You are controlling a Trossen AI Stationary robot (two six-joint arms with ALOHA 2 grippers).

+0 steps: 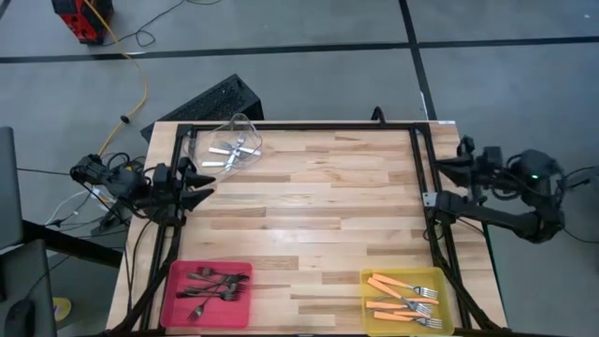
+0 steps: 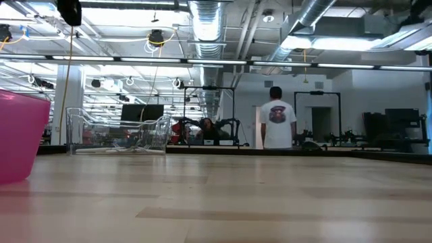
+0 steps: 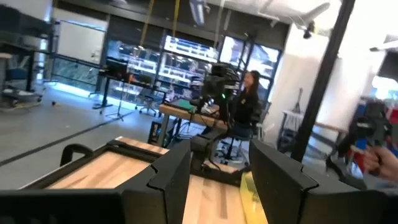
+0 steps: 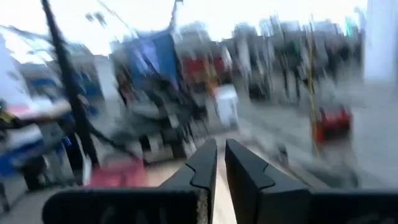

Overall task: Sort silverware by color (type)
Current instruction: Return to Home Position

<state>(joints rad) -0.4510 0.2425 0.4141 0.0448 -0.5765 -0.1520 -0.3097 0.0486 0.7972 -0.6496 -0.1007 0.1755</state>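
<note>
The silverware lies sorted in three bins. Silver forks (image 1: 234, 148) are in the clear bin (image 1: 245, 126) at the far left. Dark forks (image 1: 213, 285) are in the pink bin (image 1: 171, 298) at the near left. Orange-handled forks (image 1: 402, 298) are in the yellow bin (image 1: 447, 285) at the near right. My left gripper (image 1: 204, 192) hangs over the table's left edge, open and empty (image 3: 221, 146). My right gripper (image 1: 440, 167) is drawn back to the right edge, shut with nothing between its fingers (image 4: 221, 152).
The wooden table top (image 1: 309, 215) lies bare between the bins, framed by black rails (image 1: 299, 125). A black slab (image 1: 211, 98) lies beyond the far left corner. In the low view a person in a white shirt (image 2: 277, 125) stands in the room behind.
</note>
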